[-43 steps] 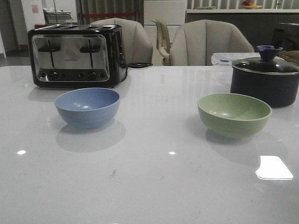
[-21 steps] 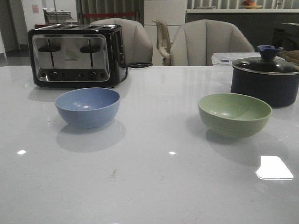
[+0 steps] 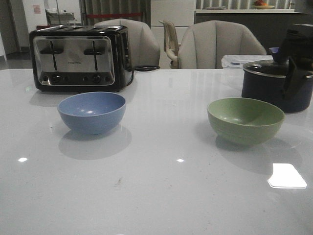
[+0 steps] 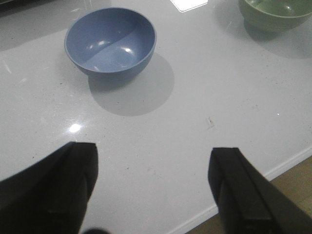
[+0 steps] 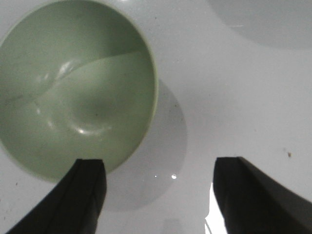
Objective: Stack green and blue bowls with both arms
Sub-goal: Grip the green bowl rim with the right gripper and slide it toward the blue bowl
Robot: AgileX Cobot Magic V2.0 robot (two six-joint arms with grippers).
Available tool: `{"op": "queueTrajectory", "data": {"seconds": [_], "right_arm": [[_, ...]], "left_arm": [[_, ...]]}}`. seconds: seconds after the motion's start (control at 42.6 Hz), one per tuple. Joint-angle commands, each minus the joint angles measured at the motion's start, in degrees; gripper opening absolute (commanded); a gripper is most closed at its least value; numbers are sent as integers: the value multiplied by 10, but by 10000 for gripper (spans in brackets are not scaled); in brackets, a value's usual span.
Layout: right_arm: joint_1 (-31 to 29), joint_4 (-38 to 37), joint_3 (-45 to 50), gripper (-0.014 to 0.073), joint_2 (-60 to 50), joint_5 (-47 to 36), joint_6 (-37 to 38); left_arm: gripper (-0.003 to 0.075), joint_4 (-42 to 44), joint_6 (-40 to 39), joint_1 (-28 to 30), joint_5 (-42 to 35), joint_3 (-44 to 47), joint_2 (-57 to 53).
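The dusty blue bowl (image 3: pixel 91 111) stands upright and empty on the white table's left half, also in the left wrist view (image 4: pixel 111 44). The sage green bowl (image 3: pixel 245 119) stands upright and empty on the right half; it also shows in the left wrist view (image 4: pixel 275 12) and the right wrist view (image 5: pixel 73 87). My left gripper (image 4: pixel 153 161) is open and empty, over bare table near the front edge, well short of the blue bowl. My right gripper (image 5: pixel 158 168) is open and empty above the table, one finger (image 5: pixel 85 195) over the green bowl's rim. My right arm (image 3: pixel 299 46) shows at the far right.
A black and steel toaster (image 3: pixel 78 58) stands behind the blue bowl. A dark lidded pot (image 3: pixel 274 88) stands behind the green bowl, partly behind my right arm. A clear plastic box (image 3: pixel 234 61) and chairs are at the back. The table's front edge (image 4: pixel 273 168) is close to my left gripper.
My right arm has come into the front view at the far right, in front of the pot. Both bowls stay where they were.
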Motion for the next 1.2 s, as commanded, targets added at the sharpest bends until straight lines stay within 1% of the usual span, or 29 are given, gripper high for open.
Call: {"op": "queueTrajectory", "data": {"seconds": [0.0,0.235,0.329,0.564,0.775,0.892,1.01,1.174], "right_arm": [[-2,9,-54,567,25,-26,-7],[-2,17,-120,563,118,-20,-7],[-2,17,-133,517,139,-18,-7],[-2,17,-137,286,154,-17,-7],[0,17,-146,118,152,4,-7],[12,17,-162,43,141,17,-16],[38,17,-198,34,131,37,-22],[98,17,-246,34,133,48,-22]], "left_arm": [[531,-1,0,-4,-43,-22,0],[531,-1,0,-4,-43,-22,0],[531,-1,0,-4,-43,-22,0],[531,-1,0,-4,-43,-22,0],[531,-1,0,-4,-43,-22,0],[531,-1,0,-4,-43,-22,0],[531,-1,0,-4,-43,-22,0],[531,-1,0,-4,-43,-22,0]]}}
